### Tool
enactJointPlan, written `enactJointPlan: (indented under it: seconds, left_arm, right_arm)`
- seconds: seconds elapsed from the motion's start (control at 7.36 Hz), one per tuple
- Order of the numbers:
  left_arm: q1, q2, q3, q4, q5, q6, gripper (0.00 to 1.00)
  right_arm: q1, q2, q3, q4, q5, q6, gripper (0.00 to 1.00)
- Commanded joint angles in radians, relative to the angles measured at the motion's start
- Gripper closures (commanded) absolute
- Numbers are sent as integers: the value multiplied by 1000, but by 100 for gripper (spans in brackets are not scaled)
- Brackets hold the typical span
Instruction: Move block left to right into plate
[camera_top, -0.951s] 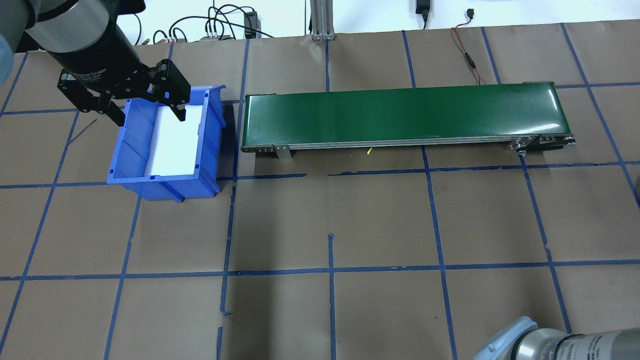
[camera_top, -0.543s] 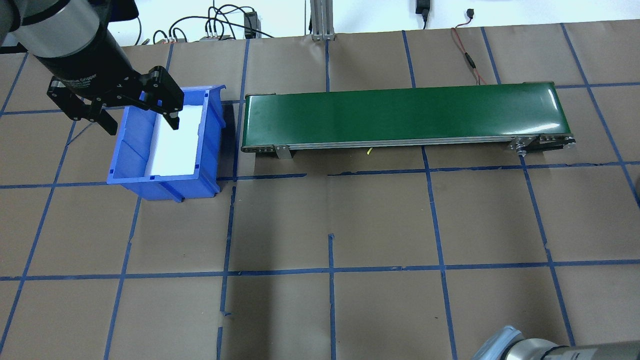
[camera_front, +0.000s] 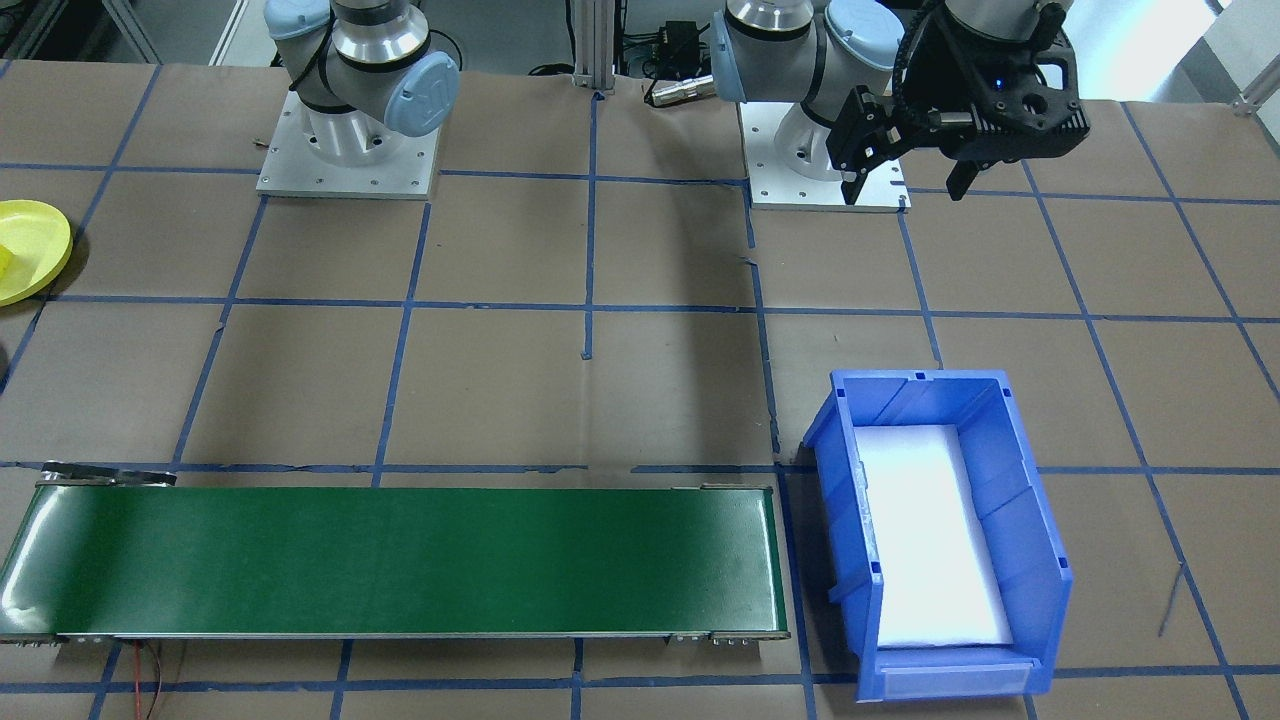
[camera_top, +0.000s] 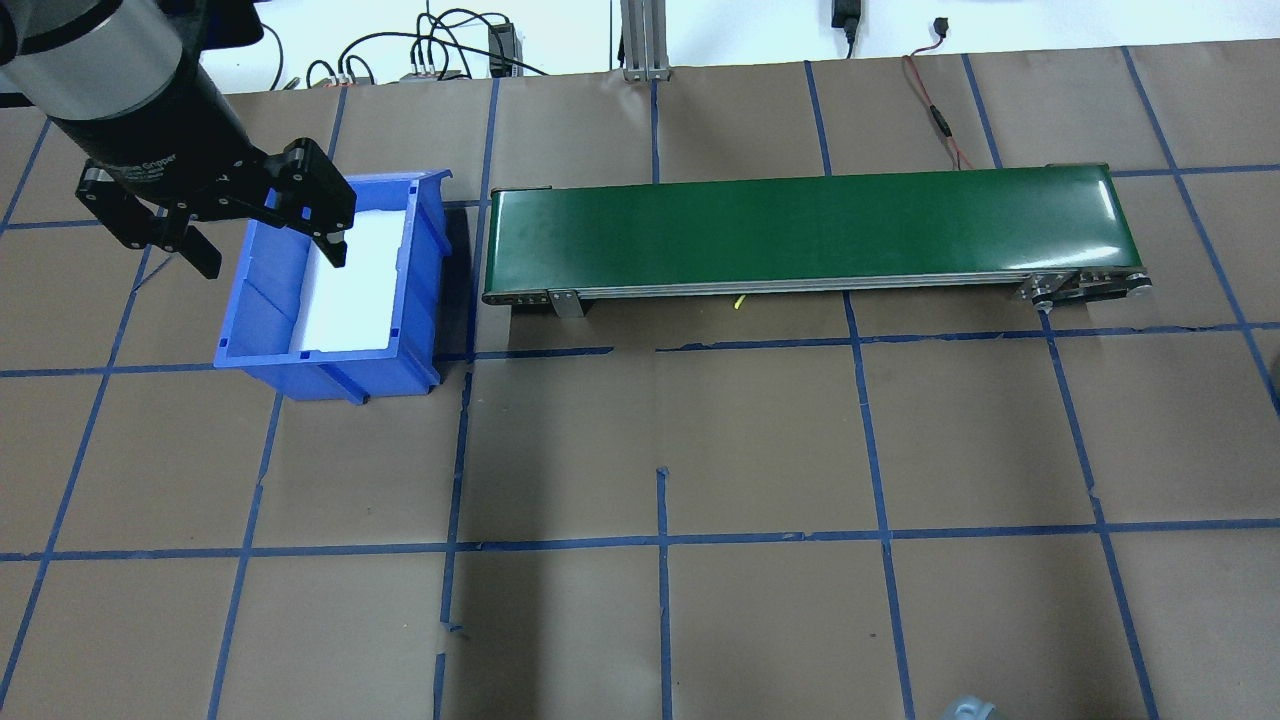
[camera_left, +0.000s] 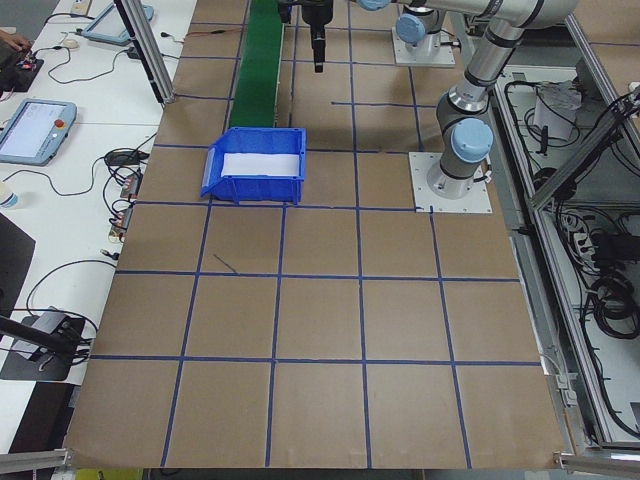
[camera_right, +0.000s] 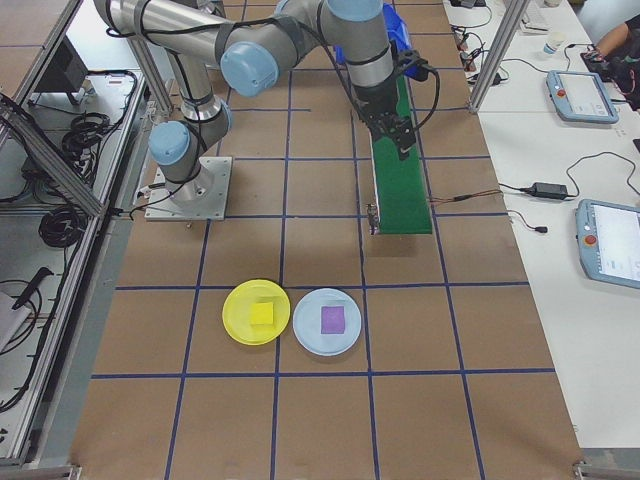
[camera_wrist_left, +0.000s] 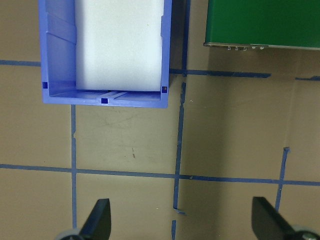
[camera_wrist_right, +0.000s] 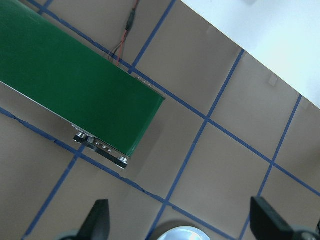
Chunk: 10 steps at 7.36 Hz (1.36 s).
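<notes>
The yellow plate (camera_right: 236, 325) lies on the table to the right of the belt's end, with a yellow block (camera_right: 262, 313) lying flat in it. Its edge also shows in the front-facing view as the yellow plate (camera_front: 35, 245). My left gripper (camera_top: 273, 260) hangs open and empty high over the table in front of the blue bin; its wrist view shows the left gripper (camera_wrist_left: 182, 220) wide apart over bare paper. My right gripper (camera_wrist_right: 181, 220) is open with nothing in it, high over the table off the green conveyor's (camera_wrist_right: 75, 95) right end, and shows as the right gripper (camera_right: 397, 135).
The blue bin (camera_front: 1040, 590) holds only a white foam liner (camera_front: 930, 530). The green conveyor (camera_top: 800, 230) carries nothing. A pale blue plate (camera_right: 305, 338) with a purple block (camera_right: 332, 319) sits beside the yellow one. A red cable (camera_top: 940, 120) lies behind the belt.
My left gripper has drifted left and to the front, still open. The right arm has slid almost out of the overhead view's bottom edge.
</notes>
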Motion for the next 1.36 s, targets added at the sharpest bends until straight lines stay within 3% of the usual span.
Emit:
enactJointPlan:
  seconds: [0.0,0.41,0.68,0.95,1.22]
  left_arm:
    - [0,1,-8,5,6,1,0]
    - [0,-3,-13,32,3,1,0]
    - [3,-3,-15,34,3,0,0]
    - [4,-3,-15,38,3,3,0]
    - [4,-3,-16,41,3,4,0]
  right_arm:
    - [208,-10,0,-3,-48,230,0]
    - [416,-2,10,14,-51,839,0]
    - [522,-2,10,105,-50,1276,0]
    - [544,-13,11,222,-50,1383,0]
    - [548,-21,58,236,-31,1385,0]
